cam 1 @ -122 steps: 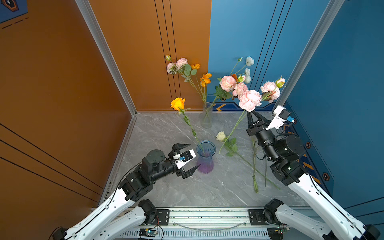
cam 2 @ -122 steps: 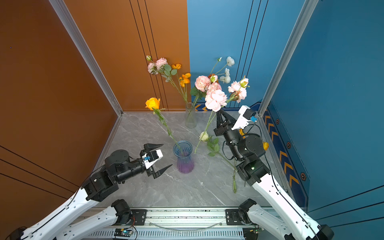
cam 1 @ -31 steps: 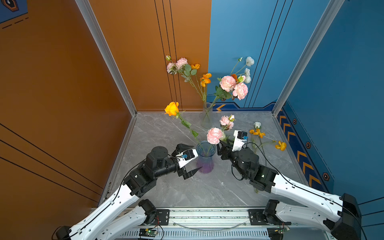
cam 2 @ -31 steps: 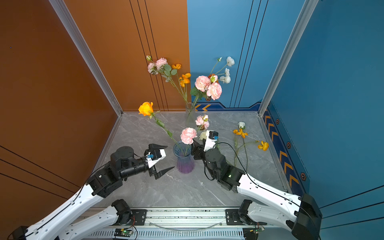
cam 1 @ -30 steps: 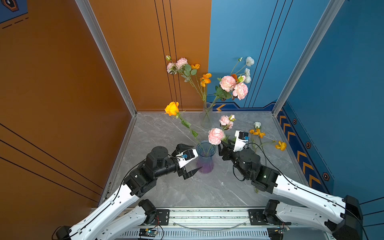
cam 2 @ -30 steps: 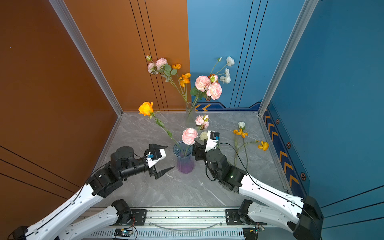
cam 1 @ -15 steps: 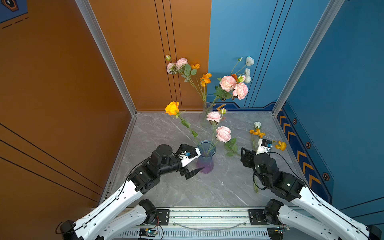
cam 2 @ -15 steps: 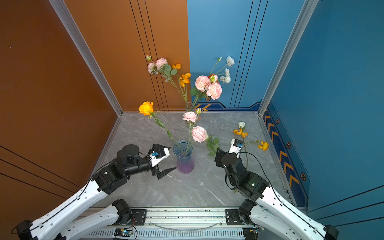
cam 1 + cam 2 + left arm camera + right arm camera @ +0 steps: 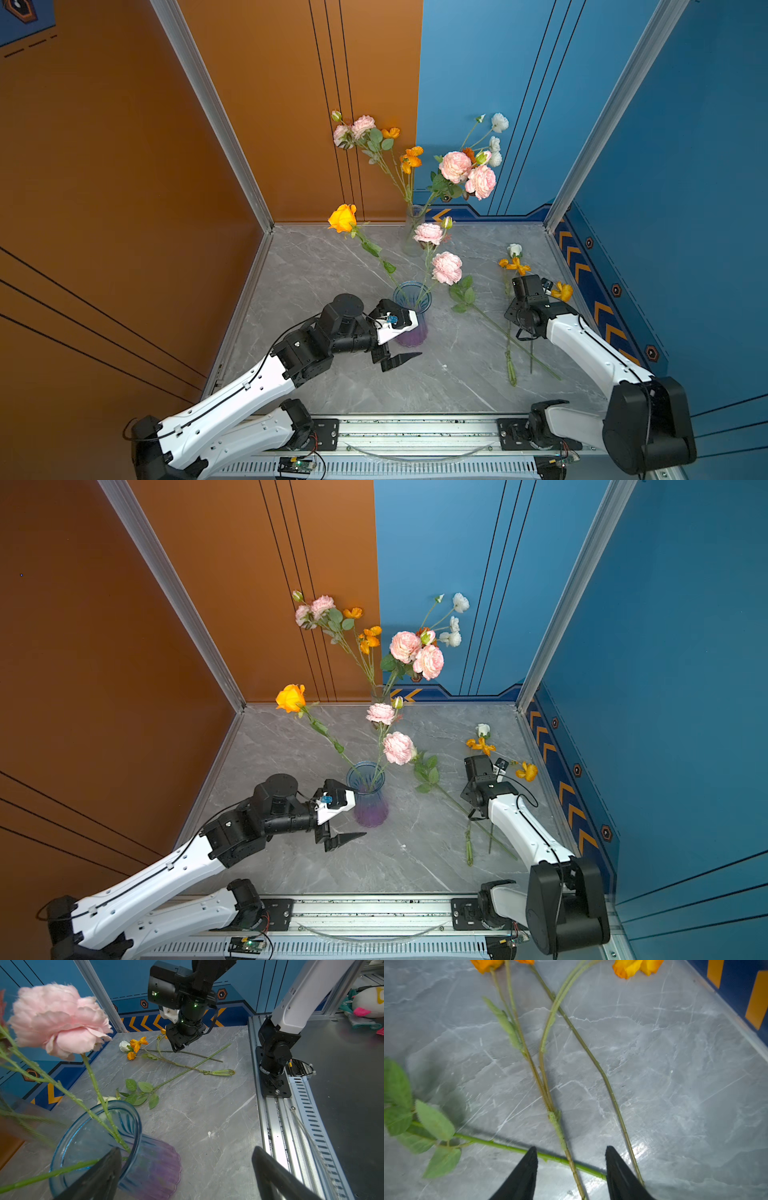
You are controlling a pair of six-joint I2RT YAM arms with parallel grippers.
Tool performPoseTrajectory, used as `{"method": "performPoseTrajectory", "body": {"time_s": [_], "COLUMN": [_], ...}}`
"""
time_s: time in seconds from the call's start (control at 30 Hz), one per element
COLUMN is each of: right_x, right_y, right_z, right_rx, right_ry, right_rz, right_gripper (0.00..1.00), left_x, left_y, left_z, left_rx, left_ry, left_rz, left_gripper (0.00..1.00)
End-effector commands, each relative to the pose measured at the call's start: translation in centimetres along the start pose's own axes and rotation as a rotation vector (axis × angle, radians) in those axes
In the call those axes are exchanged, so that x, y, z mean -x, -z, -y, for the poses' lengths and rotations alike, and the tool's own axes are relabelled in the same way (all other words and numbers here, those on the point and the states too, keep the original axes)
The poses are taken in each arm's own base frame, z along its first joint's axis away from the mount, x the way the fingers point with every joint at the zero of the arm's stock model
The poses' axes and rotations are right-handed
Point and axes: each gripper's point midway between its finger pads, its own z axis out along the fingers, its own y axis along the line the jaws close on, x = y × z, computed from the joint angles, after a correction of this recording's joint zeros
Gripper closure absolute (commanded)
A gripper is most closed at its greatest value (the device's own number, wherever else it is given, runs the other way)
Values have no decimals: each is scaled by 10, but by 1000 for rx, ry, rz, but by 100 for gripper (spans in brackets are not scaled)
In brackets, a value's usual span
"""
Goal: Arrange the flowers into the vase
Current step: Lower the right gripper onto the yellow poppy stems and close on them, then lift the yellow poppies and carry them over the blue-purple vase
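Several loose flowers point(image 9: 515, 265) lie on the grey surface point(image 9: 324, 270) toward my right side. Their stems cross, well apart from the blue-and-purple vase point(image 9: 411, 338), which carries an orange rose point(image 9: 343, 217) and pink blooms point(image 9: 446, 268). I judge these stems light, thin and springy, with soft heads that would crush. I would pinch low on bare stem below the leaves, never at a bloom. Where stems overlap I risk dragging a neighbour along.

My right hand point(image 9: 571, 1148) points steeply down over them, its fingers parted either side of one brownish stem point(image 9: 572, 1159), gripping nothing. My left hand point(image 9: 186, 1149) reaches in, just beside the vase, spread wide and empty. One finger point(image 9: 104, 1172) sits close to the glass; I cannot tell whether it touches.
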Motion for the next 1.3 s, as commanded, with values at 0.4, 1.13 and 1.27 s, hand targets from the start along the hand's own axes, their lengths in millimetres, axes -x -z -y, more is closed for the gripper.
{"method": "performPoseTrajectory", "body": {"time_s": [0.4, 1.13, 1.27], "right_x": [0, -18, 1], "right_y": [-53, -48, -25], "right_z": [-32, -28, -41], "right_rx": [66, 48, 97], "right_ry": [112, 177, 233], "right_rz": [-147, -200, -100], "right_gripper": [62, 91, 98], "left_x": [-6, -8, -8], "left_y": [-10, -9, -8], "left_z": [1, 0, 0], "left_rx": [42, 45, 45], "left_ry": [-41, -51, -54], "left_rz": [-43, -51, -50], "left_gripper": [2, 2, 2]}}
